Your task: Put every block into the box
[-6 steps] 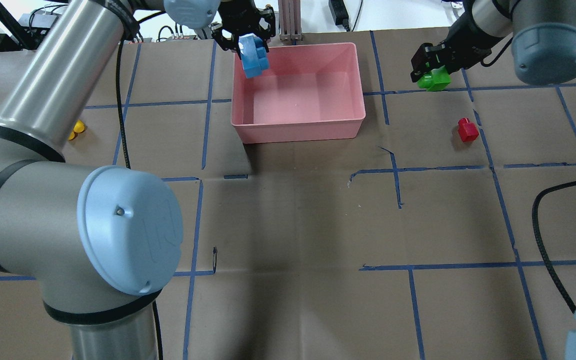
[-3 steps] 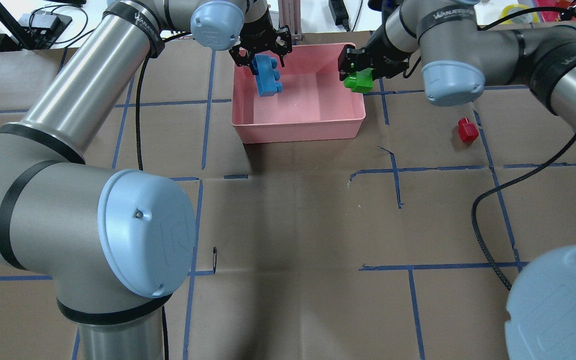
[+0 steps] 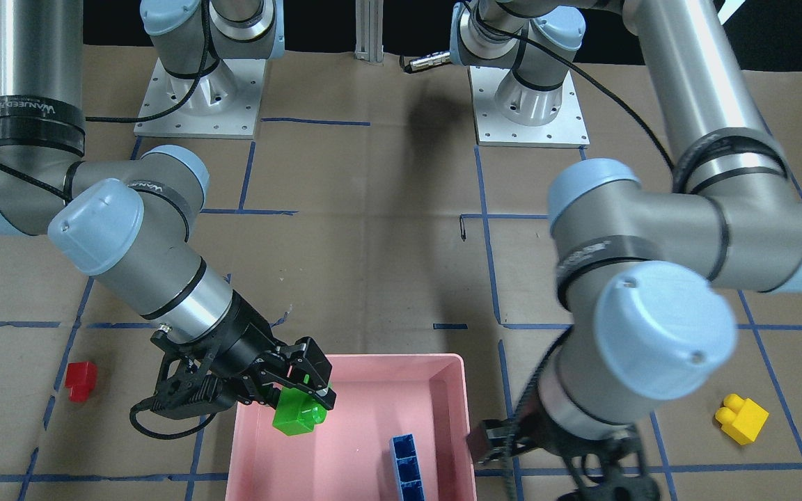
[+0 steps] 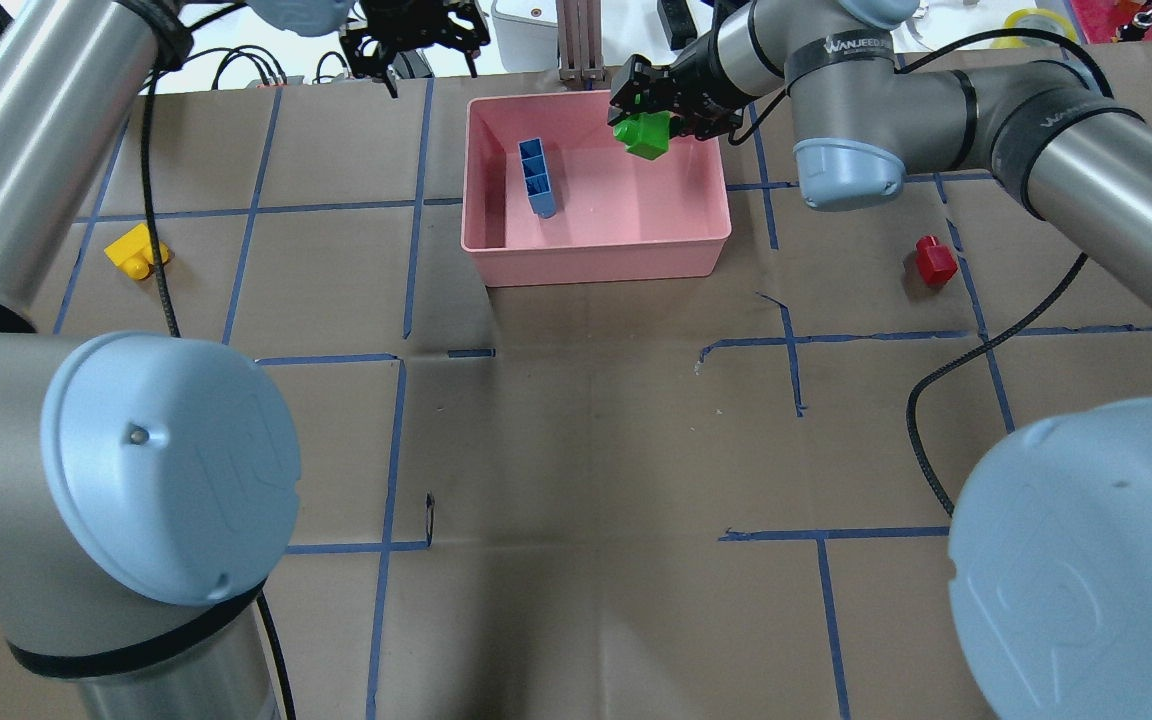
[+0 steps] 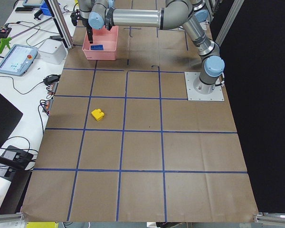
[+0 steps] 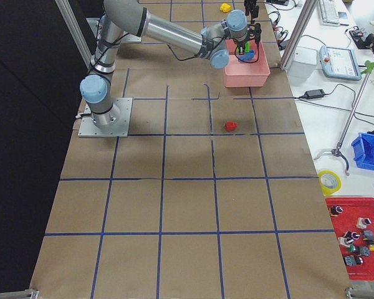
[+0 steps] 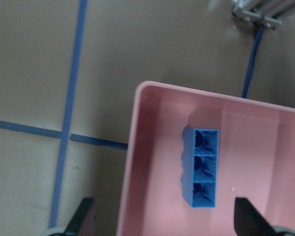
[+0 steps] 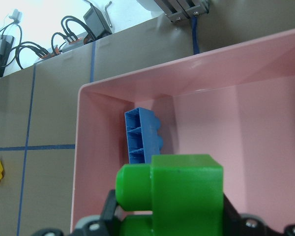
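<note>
Right gripper (image 4: 648, 118) clamped on green brick (image 4: 647, 138), held above the far right corner of the pink box (image 4: 596, 265). Left gripper (image 4: 426, 50) fingers spread, empty, off the box's far left corner. Blue brick (image 4: 536, 178) lies on its side inside the box. Yellow brick (image 4: 136, 252) and red brick (image 4: 934, 260) sit on the table (image 4: 586, 450), well apart from the box.

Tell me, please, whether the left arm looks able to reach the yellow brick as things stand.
Probably yes: the left hand is open and empty, and the yellow brick lies alone on the table on that arm's side, nothing visibly between them.
</note>
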Controlling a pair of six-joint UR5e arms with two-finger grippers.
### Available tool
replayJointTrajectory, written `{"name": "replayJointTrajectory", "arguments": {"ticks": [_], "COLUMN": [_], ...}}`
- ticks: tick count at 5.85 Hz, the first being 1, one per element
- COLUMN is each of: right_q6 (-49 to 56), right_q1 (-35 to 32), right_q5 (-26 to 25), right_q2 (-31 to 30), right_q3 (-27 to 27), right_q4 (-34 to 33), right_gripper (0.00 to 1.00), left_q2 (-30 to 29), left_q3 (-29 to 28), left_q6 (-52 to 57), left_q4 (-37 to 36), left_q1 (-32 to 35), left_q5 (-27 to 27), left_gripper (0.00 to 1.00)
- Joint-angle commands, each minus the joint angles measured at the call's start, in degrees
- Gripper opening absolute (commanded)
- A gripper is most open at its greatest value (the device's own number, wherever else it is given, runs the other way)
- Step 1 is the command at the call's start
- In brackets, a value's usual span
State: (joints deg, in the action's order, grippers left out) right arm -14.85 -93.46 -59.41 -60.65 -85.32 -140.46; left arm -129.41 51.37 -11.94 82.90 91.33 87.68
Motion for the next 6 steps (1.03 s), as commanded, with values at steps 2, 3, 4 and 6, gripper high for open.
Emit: {"name": "replayJointTrajectory", "arguments": {"ticks": [2,3,4,6], "right_q6": [0.2,0.6,5.8,15.8], "right_q1": [-0.1,0.0,1.2,6.4], "right_q5": [0.3,-0.6,-4.0,-7.9], "right_q2": [1.6,0.9,0.2,-2.8], "right_q3": [1.4,1.0,0.8,2.1], "right_q4": [-0.1,-0.2,0.7,12.3], "right_gripper": [1.00,1.00,0.99,0.99], "left_q2": [3.3,3.2,3.1,3.2], "left_q3": [2.7,3.1,3.5,7.8], "left_q6": [18.3,21.8,26.9,50.9], "left_q4": [2.8,2.6,2.8,2.2], "left_q1": [-15.3,-21.4,-25.2,-31.0], "left_q5": [0.2,0.0,0.0,-0.4], "left_gripper": [1.00,1.00,1.00,1.00]}}
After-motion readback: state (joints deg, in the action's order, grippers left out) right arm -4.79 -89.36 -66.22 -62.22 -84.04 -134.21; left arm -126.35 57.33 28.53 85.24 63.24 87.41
